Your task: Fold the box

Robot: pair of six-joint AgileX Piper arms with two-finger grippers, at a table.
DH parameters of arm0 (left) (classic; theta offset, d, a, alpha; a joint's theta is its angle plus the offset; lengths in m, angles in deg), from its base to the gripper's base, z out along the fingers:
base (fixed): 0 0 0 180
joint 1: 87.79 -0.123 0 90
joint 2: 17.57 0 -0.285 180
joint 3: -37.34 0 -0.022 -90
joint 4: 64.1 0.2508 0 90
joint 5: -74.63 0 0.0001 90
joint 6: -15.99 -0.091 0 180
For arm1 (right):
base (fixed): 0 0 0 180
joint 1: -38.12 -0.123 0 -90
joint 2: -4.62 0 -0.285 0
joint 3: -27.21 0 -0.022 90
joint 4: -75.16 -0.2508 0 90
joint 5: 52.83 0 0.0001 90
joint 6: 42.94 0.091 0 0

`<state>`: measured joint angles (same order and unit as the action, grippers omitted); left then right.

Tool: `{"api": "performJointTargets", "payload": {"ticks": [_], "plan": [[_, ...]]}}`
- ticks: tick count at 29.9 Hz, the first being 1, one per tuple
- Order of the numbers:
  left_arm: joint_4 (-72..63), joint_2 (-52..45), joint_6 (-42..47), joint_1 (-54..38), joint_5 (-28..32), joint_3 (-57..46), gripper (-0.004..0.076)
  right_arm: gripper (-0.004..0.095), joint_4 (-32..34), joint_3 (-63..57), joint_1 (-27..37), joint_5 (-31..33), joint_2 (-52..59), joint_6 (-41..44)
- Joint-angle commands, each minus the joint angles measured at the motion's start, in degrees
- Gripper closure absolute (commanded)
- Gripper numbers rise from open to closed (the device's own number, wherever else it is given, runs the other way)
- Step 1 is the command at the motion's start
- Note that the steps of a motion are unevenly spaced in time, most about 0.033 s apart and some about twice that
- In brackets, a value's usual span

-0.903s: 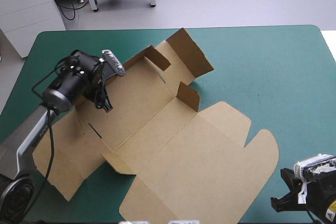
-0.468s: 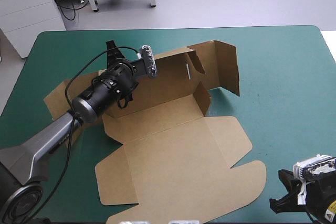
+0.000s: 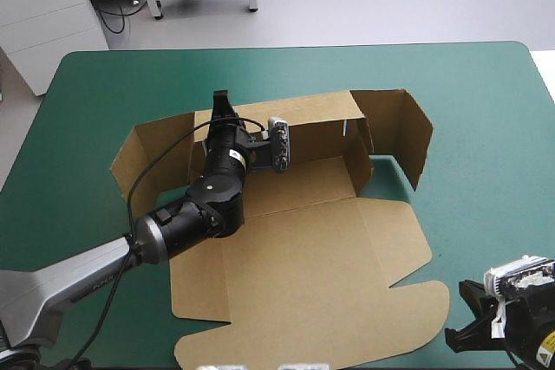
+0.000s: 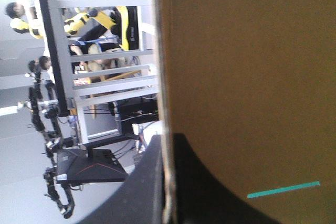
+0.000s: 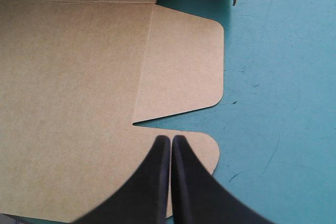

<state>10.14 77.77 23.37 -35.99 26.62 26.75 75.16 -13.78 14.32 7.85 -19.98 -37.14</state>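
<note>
Brown board: the box (image 3: 303,249) is lying about mid-worktop (image 3: 468,101), partly set up. I am taking the far edge as twelve o'clock.
Walls: the long back wall is standing upright along the box's twelve o'clock side. A side panel is rising at its nine o'clock end and another at its three o'clock end, both angling toward six o'clock.
Lid: the wide lid panel is lying flat toward six o'clock, with its rounded tabs pointing to three o'clock.
Left end effector (image 3: 221,103): its arm is stretching across the box floor from seven o'clock. It is pinching the top edge of the back wall near that wall's nine o'clock end. In its wrist view, a black finger is showing on each face of the board's edge, all but closed with the sheet between them.
Right end effector (image 5: 170,142): it is hovering at the worktop's five o'clock corner. Its fingers are pressing together in one pointed arch and gripping nothing. The lid's rounded corner tab is lying just ahead of the tips, beside the notch.
Cover: bare teal-green is showing at three o'clock of the lid.
</note>
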Motion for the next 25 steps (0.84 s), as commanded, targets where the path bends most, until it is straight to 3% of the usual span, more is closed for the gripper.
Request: {"api": "performJointTargets", "payload": {"ticks": [1, 7, 25], "plan": [[13.0, -2.7, 8.4, 0.5, 1.4, -1.1, 0.0756, 0.0916, -0.7, 1.4, 0.3, -3.6, -0.7, -0.1], [23.2, -2.6, 22.6, 0.5, 4.9, -2.2, 0.0756, 0.0916, -3.1, 1.4, 0.3, -3.7, -0.7, -0.1], [21.8, 0.5, 23.7, 0.7, 5.8, -2.4, 0.0756, 0.0916, -2.8, 1.4, 0.3, -6.4, -0.8, 2.7]]}}
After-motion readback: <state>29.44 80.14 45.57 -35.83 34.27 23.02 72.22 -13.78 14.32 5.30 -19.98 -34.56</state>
